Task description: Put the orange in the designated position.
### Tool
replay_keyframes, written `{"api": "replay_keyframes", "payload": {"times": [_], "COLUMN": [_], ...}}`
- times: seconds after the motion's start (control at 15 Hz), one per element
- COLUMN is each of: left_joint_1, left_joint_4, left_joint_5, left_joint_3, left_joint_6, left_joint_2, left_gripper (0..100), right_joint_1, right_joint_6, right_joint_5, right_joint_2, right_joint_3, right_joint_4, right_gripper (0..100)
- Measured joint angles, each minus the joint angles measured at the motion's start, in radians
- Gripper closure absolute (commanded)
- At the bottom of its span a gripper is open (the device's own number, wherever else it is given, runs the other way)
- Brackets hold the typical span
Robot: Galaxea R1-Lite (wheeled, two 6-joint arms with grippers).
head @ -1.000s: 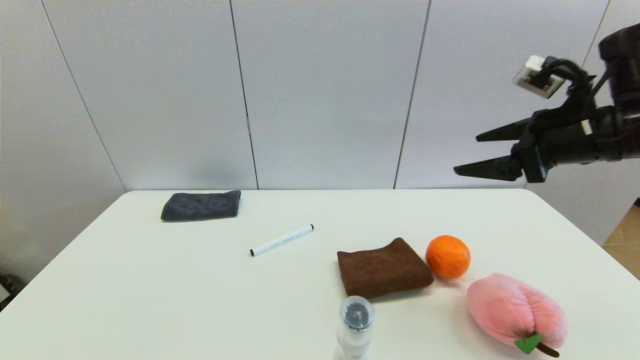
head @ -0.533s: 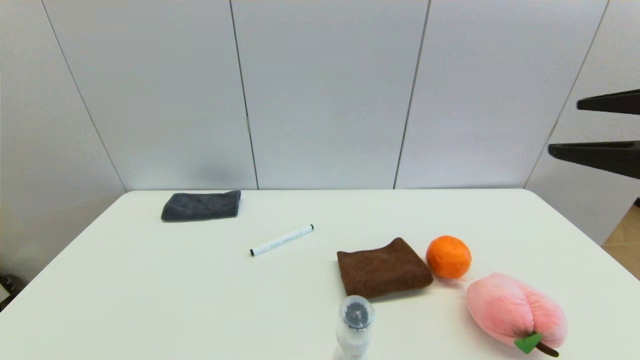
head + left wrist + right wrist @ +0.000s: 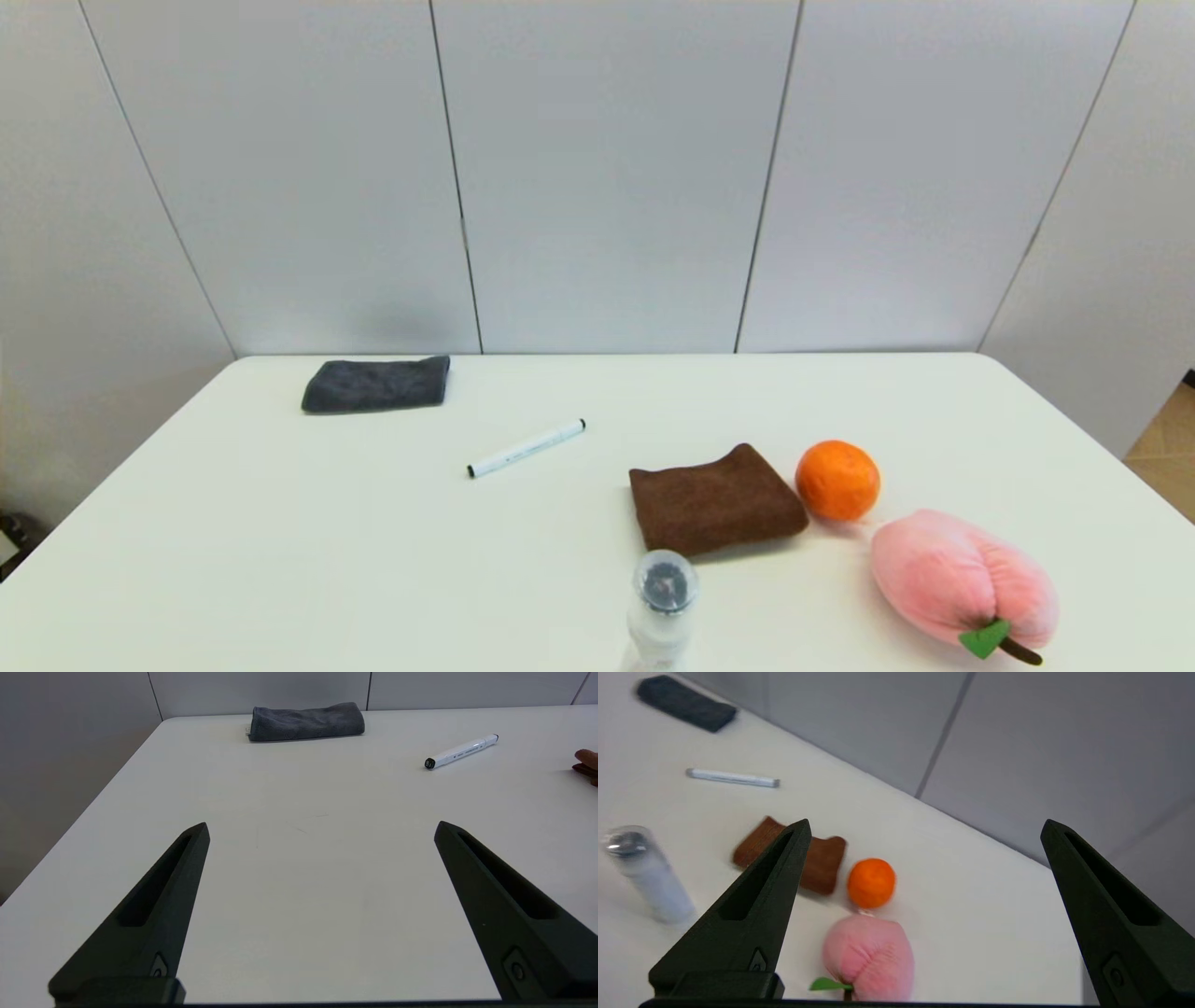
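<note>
My right pincer [image 3: 924,830] hangs wide open away from the orange [image 3: 871,883], which sits on the bench [image 3: 373,523] between brown cloth [image 3: 714,499] and plush peach [image 3: 962,579]; left pincer [image 3: 322,830], also open, is farther.

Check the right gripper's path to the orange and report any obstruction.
Nothing visible blocks it. The open right gripper hangs away from the orange, which sits between the brown cloth and pink plush.

Orange [image 3: 837,480]: bright orange. Plush peach [image 3: 962,579]: pink (green leaf). Cloths: one brown [image 3: 715,500], one dark grey [image 3: 375,384]; table [image 3: 280,541] white; marker [image 3: 527,448] white, black-tipped.
</note>
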Motion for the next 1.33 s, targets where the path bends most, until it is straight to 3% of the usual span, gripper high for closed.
{"api": "replay_keyframes", "payload": {"times": [0.13, 0.4, 0.6, 1.33], "left_joint_1": [0.000, 0.000, 0.000, 0.000], "left_joint_4": [0.000, 0.000, 0.000, 0.000], "left_joint_5": [0.000, 0.000, 0.000, 0.000], "left_joint_3": [0.000, 0.000, 0.000, 0.000], "left_joint_6": [0.000, 0.000, 0.000, 0.000], "left_joint_2": [0.000, 0.000, 0.000, 0.000], "left_gripper": [0, 0, 0, 0], "right_joint_1": [-0.005, -0.016, -0.018, -0.007], "right_joint_6": [0.039, 0.114, 0.122, 0.128], "right_joint_5": [-0.033, -0.042, -0.042, -0.042], "right_joint_2": [-0.081, -0.225, -0.327, -0.597], "right_joint_3": [0.093, 0.272, 0.401, 0.792], "right_joint_4": [-0.028, -0.082, -0.167, -0.355], "right_gripper": [0, 0, 0, 0]}}
